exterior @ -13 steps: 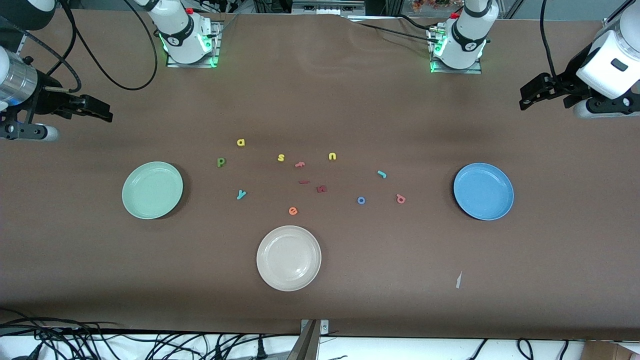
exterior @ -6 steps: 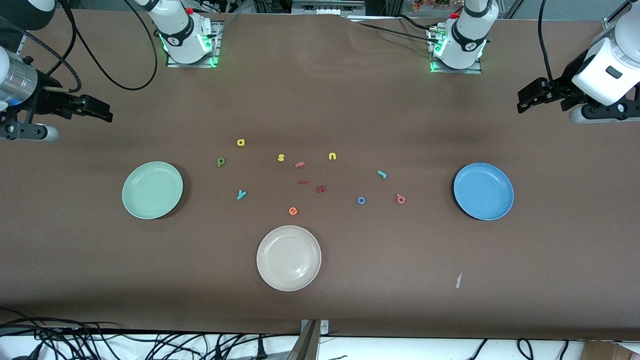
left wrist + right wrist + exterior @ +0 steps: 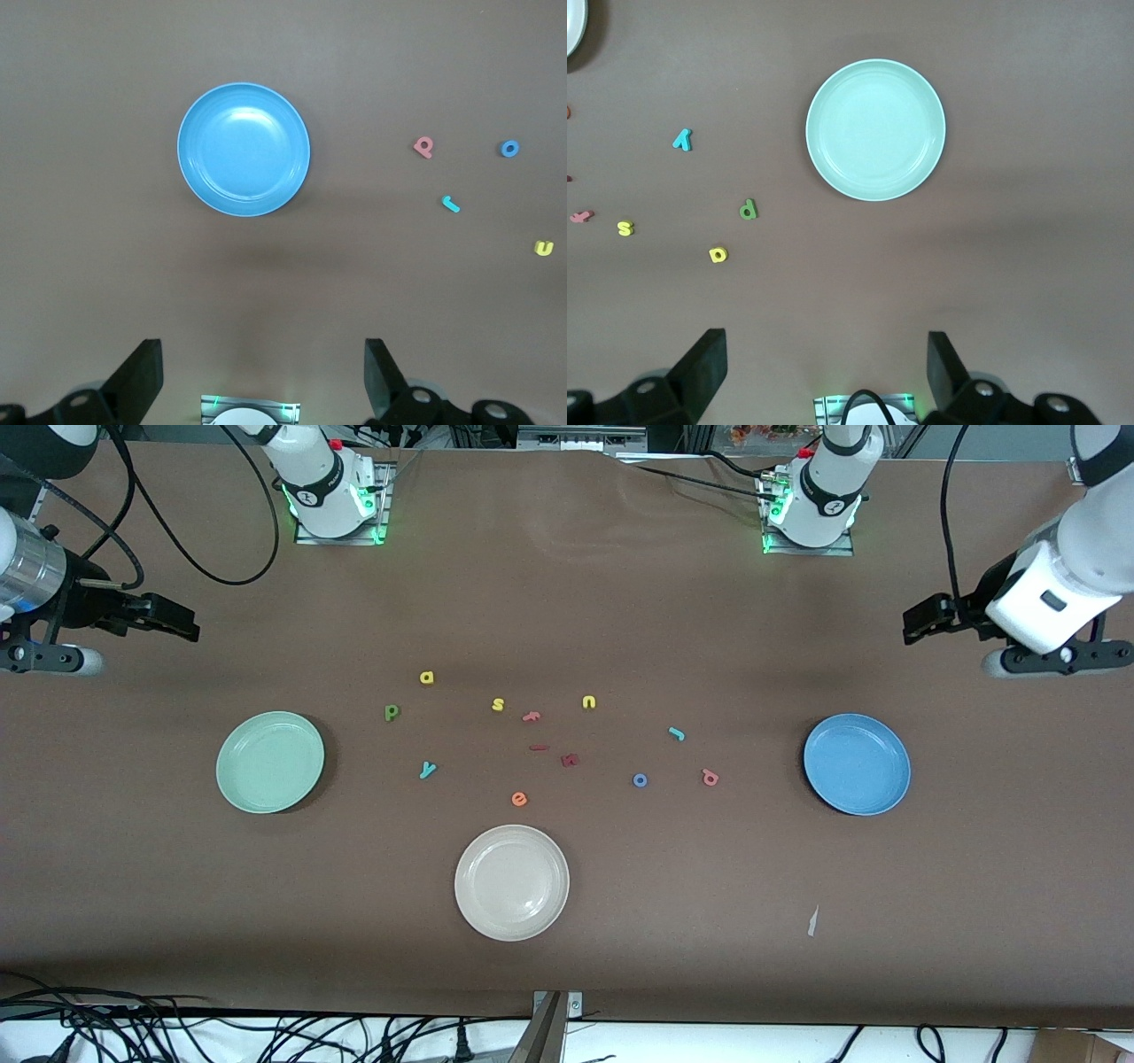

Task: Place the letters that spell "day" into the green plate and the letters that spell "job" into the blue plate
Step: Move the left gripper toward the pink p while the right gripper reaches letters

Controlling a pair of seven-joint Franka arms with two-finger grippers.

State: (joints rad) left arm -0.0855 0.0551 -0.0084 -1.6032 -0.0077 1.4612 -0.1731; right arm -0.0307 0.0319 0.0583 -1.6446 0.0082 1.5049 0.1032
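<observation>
Fingers of the left gripper point(image 3: 261, 381) and right gripper point(image 3: 824, 376) are spread wide, holding nothing, each up over its own end of the brown bench point(image 3: 620, 957). Round, shallow, smooth green plate point(image 3: 270, 762) and blue plate point(image 3: 857, 764) lie well apart. Between them lie small foam letters: "d" point(image 3: 392, 712), "a" point(image 3: 427, 677), "y" point(image 3: 428, 770), "j" point(image 3: 676, 733), "o" point(image 3: 640, 780), "b" point(image 3: 710, 777).

— Where are the letters? 
— Green "d" point(image 3: 392, 712), yellow "a" point(image 3: 427, 677) and teal "y" point(image 3: 428, 770) lie flat near the empty green plate point(image 3: 270, 762). 
— And "job"? 
— Teal "j" point(image 3: 676, 733), blue "o" point(image 3: 640, 780) and pink "b" point(image 3: 710, 777) lie beside the empty blue plate point(image 3: 857, 764).
</observation>
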